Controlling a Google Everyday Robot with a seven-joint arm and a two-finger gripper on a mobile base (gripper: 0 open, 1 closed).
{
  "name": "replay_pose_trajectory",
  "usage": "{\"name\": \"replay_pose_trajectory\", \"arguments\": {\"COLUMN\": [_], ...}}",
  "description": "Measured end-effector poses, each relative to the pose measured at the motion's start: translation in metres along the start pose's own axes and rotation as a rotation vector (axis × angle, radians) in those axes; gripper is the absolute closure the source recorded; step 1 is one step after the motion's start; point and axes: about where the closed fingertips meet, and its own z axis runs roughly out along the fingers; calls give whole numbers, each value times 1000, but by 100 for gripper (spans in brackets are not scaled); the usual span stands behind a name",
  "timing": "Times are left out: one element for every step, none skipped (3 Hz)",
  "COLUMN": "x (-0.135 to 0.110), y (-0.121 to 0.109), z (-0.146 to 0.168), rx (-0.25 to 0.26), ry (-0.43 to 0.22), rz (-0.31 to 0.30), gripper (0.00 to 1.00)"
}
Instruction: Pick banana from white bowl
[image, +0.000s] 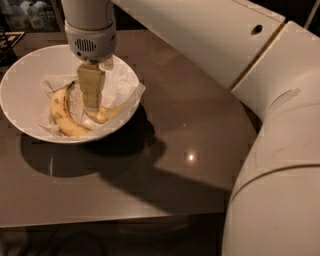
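Observation:
The white bowl (22, 80) stands at the table's left, lined with crumpled white paper (121, 82). Two bananas lie in it. The slimmer banana (107, 115) curves along the bowl's near right side, and its dark stem runs up behind the gripper. My gripper (92, 107) hangs straight down from the wrist over the middle of the bowl. Its tip hides the slimmer banana's middle. I cannot tell whether it touches the fruit.
A thicker, speckled banana (62, 118) lies just left of the gripper in the bowl. The bowl rests on a glossy dark table (190, 130). My large white arm (280, 150) fills the right side. Dim items stand at the far left edge.

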Motion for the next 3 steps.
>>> {"name": "replay_pose_trajectory", "arguments": {"x": [-6, -4, 0], "y": [-4, -4, -4], "z": [12, 30, 44], "rx": [-2, -42, -83], "ry": [23, 32, 31], "rz": [-12, -1, 18], "gripper": [21, 27, 27]}}
